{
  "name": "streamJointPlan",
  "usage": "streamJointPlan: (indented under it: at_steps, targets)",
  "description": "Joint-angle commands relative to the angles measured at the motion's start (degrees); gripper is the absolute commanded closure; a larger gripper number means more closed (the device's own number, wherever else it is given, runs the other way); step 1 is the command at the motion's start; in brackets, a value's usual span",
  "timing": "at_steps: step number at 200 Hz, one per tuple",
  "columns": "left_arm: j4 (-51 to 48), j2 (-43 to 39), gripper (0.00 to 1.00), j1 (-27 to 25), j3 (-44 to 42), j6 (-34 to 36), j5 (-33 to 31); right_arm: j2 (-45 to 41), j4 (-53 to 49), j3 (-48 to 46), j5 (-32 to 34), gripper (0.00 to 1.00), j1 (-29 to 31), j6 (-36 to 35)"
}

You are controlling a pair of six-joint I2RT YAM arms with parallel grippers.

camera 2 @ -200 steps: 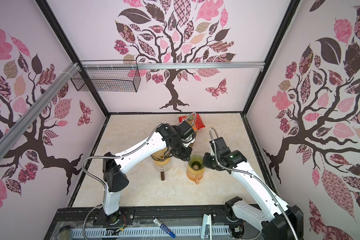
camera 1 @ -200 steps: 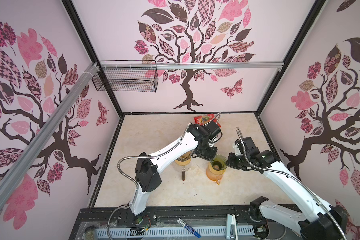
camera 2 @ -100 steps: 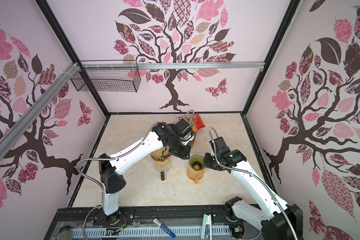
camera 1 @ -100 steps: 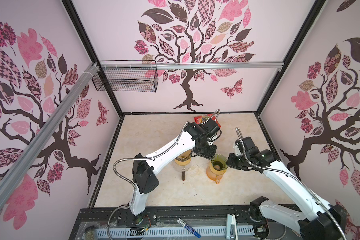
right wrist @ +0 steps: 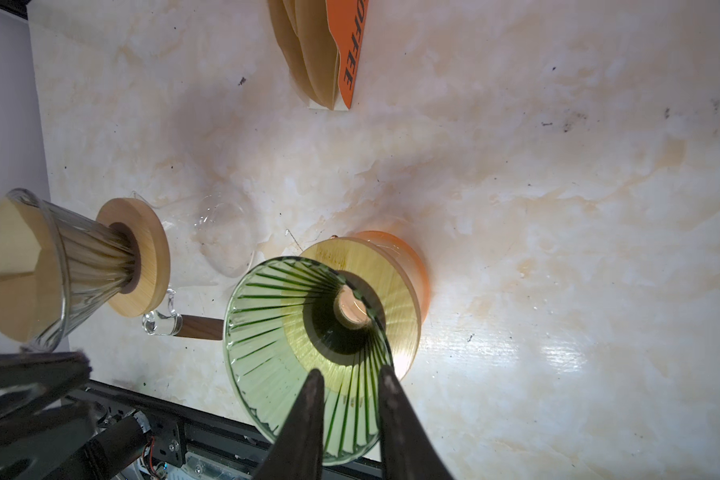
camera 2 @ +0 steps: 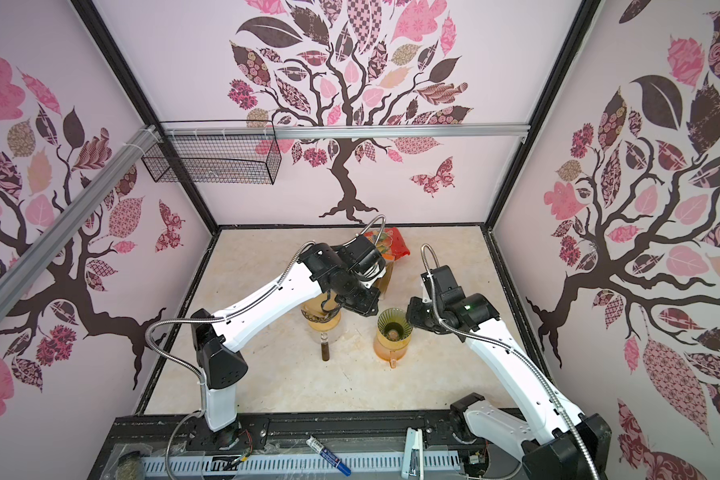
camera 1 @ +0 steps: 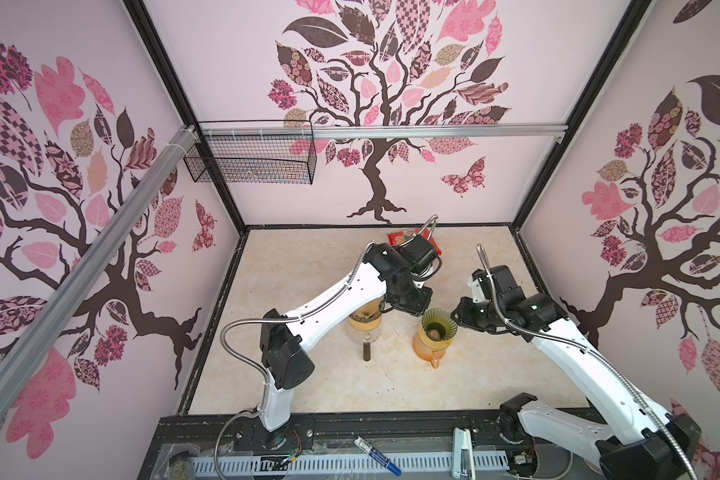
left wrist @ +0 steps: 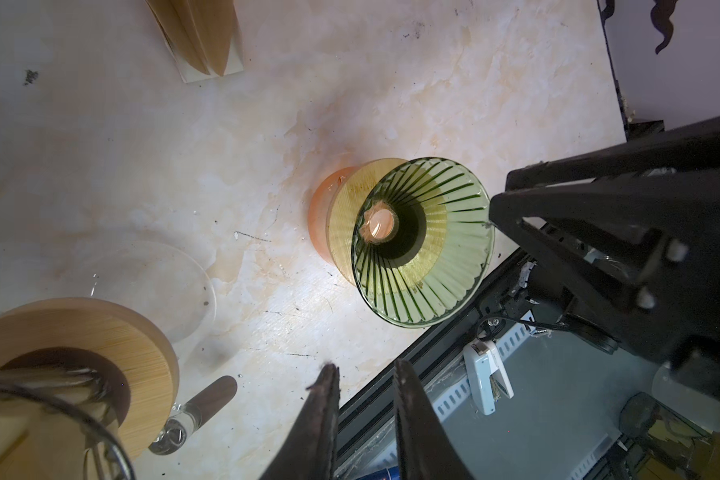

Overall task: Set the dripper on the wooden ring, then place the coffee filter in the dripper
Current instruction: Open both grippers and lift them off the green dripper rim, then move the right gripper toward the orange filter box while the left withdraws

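Coffee filter [right wrist: 9,253]: tan paper cone seated in clear dripper [right wrist: 84,257] of ribbed glass, on left of tabletop [right wrist: 558,208] (cream marble look, glossy). Filter's long axis upright, point down, mouth up. Round pale-wood collar [right wrist: 142,257] under the dripper rests on clear carafe [right wrist: 221,237], whose dark wood handle [right wrist: 200,328] points toward near edge.

Just beside it on the right: green dripper [right wrist: 275,332], a translucent ribbed funnel, empty, mouth up, w/ second collar [right wrist: 395,282] on orange carafe [right wrist: 416,266].

Right gripper [right wrist: 350,370] hangs at green dripper's rim, black fingers a narrow gap apart, nothing btwn them. Contact w/ rim can't be told.

Left gripper [left wrist: 364,369] hovers above tabletop btwn the two drippers, slightly behind them, fingers likewise a little apart, holding nothing.

Farther back: stack of tan filters [right wrist: 308,54], folded flat, standing in orange box [right wrist: 350,50] lettered COFFEE.

Farthest, near back wall: red bag [camera 2: 395,245], glossy, partly hidden by left arm.
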Motion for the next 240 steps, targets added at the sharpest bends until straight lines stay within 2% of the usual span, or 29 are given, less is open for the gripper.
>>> streamJointPlan:
  at_steps: [1, 42, 49, 82, 127, 155, 208, 240]
  targets:
    - [2.25, -5.22, 0.71, 0.53, -0.56, -0.82, -2.64, -0.25, -2.29, 3.09, 0.05, 0.73, 0.01, -0.90]
    - [7.32, -12.87, 0.61, 1.19, -6.62, -2.68, -6.10, -0.27, -2.77, 5.55, -0.45, 0.66, 0.05, -1.31]
    - [8.50, -14.61, 0.58, 1.58, -10.12, -3.17, -6.42, -0.19, -2.57, 5.83, -0.47, 0.64, 0.06, -1.33]
    - [12.26, -22.27, 0.34, 2.95, -17.93, -4.57, -9.89, 1.16, -2.01, 8.15, -1.50, 0.55, 0.10, -1.50]
    - [11.48, -30.67, 0.19, 3.40, -23.30, -3.87, -15.41, 5.05, -1.69, 12.40, -2.23, 0.42, 0.13, -3.11]
    - [12.85, -36.93, 0.03, 3.49, -28.40, -3.13, -16.50, 8.97, -1.08, 15.36, -1.15, 0.35, 0.15, -4.19]
    - [12.76, -44.91, 0.03, 3.75, -33.28, 0.96, -17.86, 18.83, -1.46, 23.34, 0.28, 0.29, 0.17, -6.71]
    - [15.76, -47.71, 0.03, 3.75, -38.43, -0.01, -14.31, 25.20, -2.71, 28.47, 3.27, 0.29, 0.14, -9.29]
